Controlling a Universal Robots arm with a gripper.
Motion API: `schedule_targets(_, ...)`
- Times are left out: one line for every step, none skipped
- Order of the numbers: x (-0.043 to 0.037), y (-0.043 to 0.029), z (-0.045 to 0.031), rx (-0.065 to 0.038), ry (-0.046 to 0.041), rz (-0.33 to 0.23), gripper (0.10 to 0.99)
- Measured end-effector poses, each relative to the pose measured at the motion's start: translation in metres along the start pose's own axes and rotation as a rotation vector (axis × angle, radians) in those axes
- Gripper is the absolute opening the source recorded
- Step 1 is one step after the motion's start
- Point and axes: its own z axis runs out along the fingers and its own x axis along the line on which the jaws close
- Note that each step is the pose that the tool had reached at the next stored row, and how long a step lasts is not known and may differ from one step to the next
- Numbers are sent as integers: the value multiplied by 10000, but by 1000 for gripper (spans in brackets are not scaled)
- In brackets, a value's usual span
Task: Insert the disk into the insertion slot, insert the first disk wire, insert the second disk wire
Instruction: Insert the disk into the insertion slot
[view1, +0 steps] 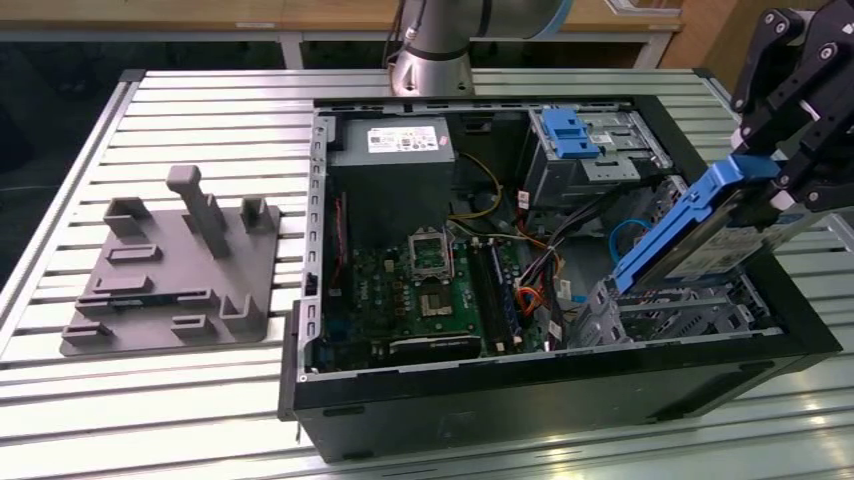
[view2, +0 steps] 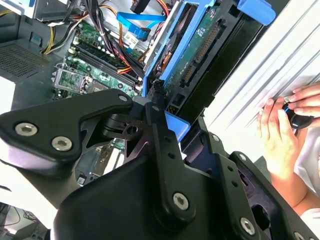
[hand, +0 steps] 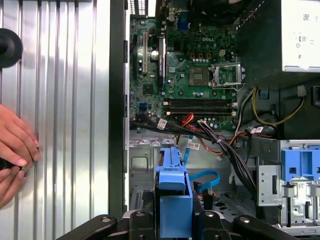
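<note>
In the exterior view the disk (view1: 705, 240), a silver drive in a bright blue carrier, hangs tilted on edge over the open computer case's right side. My gripper (view1: 785, 205) is shut on its upper end. The disk's lower end sits just above the insertion slot (view1: 667, 312), a low perforated silver cage at the case's near right corner. In the second wrist view the disk (view2: 197, 52) stands beyond my black finger links, and its blue carrier (hand: 172, 192) is clamped in the first wrist view. A loose blue flat cable (hand: 206, 177) and red-orange wires (hand: 187, 120) lie beside the cage.
A taller grey bay with a blue latch (view1: 577, 135) stands behind the cage. The motherboard (view1: 420, 290) and power supply (view1: 390, 142) occupy the case's left half. A grey fixture plate (view1: 167, 270) lies on the slatted table. A person's hands (hand: 15, 150) rest on the table outside the case wall.
</note>
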Motion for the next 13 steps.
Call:
schedule_targets(0,0,4,-1,1,-5,365)
schedule_targets(1,0,9,-2,1,-10,365)
schedule_targets(1,0,13,-2,1,-14,365)
schedule_targets(1,-1,17,-3,1,-18,365)
schedule_targets(2,-1,21,-4,1,-21,365)
schedule_targets(2,-1,25,-4,0,-22,365)
schedule_targets(3,-1,28,-4,2,-24,365)
schedule_targets(5,-1,31,-4,2,-25,365)
schedule_targets(7,-1,34,-5,2,-26,365)
schedule_targets(8,-1,38,-5,1,-27,365)
schedule_targets(9,-2,42,-5,1,-28,365)
schedule_targets(9,-2,45,-5,2,-28,365)
schedule_targets(10,-2,50,-5,2,-28,365)
